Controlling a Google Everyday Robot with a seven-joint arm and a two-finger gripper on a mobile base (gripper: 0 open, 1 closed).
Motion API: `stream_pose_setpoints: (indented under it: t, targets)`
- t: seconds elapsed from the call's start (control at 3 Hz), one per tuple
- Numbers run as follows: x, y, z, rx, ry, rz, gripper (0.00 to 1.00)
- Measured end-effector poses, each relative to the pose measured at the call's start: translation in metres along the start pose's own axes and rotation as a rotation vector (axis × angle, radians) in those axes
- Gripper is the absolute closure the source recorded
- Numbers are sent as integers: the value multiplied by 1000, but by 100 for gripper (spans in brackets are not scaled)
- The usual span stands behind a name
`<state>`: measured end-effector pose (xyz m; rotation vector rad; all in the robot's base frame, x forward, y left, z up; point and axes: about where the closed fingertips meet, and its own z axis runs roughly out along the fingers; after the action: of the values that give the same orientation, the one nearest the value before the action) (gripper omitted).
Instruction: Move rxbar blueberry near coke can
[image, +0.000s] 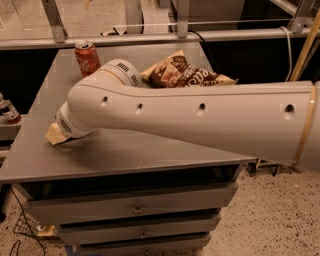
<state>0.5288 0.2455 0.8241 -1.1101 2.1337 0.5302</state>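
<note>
The coke can (87, 57) stands upright at the table's back left corner; it is red with white script and a silver top. My white arm (200, 117) reaches in from the right across the grey table (130, 155). My gripper (55, 135) shows only as a cream tip low over the table's left side, in front of the can and well apart from it. The rxbar blueberry is not in view; the arm hides much of the table's middle.
A brown and cream chip bag (182, 74) lies at the back right, partly behind the arm. A small bottle with a white and black label (9, 111) stands on a lower surface left of the table. Drawers (135, 210) sit under the tabletop.
</note>
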Motion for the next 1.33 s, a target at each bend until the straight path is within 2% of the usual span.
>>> stream_pose_setpoints:
  t: [0.67, 1.0, 1.33]
  targets:
    - [-1, 1, 1, 4, 5, 6, 87]
    - [-1, 1, 1, 4, 5, 6, 100]
    - [-1, -24, -21, 93, -11, 13, 100]
